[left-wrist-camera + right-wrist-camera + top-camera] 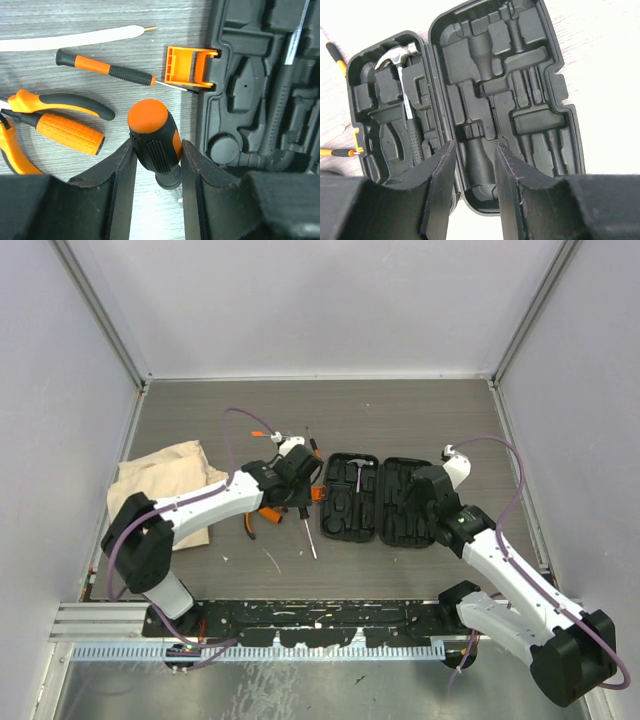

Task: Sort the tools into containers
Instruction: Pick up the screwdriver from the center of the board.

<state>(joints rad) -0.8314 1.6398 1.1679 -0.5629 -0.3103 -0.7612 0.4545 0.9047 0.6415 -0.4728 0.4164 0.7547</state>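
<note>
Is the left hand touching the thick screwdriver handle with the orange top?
Touching. The left wrist view shows both fingers of the left hand pressed against the two sides of the screwdriver handle, with no gap visible.

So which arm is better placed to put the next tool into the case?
Left. The left gripper is shut on the fat-handled screwdriver beside the open tool case; the right gripper hangs open and empty over it.

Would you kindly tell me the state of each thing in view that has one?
tool case, open flat
hammer, seated in its slot
latch, unfastened
left claw, shut on thick-handled screwdriver
right claw, open and empty
thin screwdriver, loose on table
</note>
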